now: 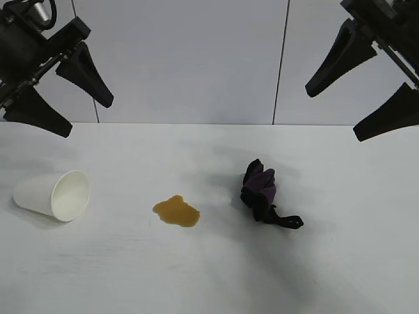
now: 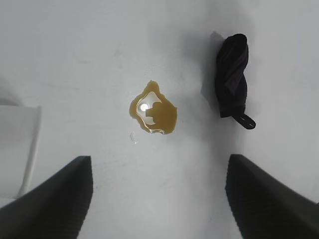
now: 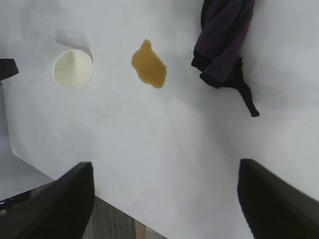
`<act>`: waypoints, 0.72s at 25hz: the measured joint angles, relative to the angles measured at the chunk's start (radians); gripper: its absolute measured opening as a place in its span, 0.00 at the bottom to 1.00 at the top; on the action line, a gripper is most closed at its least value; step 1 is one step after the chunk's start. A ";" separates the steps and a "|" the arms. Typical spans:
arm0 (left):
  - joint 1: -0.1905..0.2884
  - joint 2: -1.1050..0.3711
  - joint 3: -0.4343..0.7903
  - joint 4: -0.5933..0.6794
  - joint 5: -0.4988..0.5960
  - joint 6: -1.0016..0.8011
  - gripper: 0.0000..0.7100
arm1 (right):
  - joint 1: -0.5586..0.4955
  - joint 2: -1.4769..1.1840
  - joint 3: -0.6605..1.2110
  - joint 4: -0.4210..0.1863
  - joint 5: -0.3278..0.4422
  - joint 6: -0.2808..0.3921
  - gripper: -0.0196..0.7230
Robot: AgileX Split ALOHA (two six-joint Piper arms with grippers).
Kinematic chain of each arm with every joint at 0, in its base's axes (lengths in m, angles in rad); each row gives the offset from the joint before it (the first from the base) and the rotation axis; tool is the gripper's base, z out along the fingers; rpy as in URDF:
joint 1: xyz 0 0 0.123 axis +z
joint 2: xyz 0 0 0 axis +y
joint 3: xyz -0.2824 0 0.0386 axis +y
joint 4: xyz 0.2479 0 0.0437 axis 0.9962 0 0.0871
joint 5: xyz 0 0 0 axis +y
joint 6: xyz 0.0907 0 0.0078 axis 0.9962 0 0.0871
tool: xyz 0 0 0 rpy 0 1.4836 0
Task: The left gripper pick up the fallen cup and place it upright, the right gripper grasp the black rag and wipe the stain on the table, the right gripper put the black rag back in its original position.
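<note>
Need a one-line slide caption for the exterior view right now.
Both open grippers, left and right, hover above the table: the cup on its side, the stain, the black rag untouched.

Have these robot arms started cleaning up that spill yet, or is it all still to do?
Nothing looks done yet. The cup lies on its side, the stain is unwiped on the table, and the black rag sits untouched beside it. The left gripper and right gripper hang open above, holding nothing. Left: stand the cup up, wipe, return the rag.
</note>
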 joint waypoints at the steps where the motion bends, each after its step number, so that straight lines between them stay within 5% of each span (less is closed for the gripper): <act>1: 0.000 0.000 0.000 0.000 0.000 0.000 0.76 | 0.000 0.000 0.000 0.000 0.000 0.000 0.76; 18: 0.000 0.000 -0.008 -0.008 -0.031 0.010 0.76 | 0.000 0.000 0.000 0.000 0.000 0.000 0.76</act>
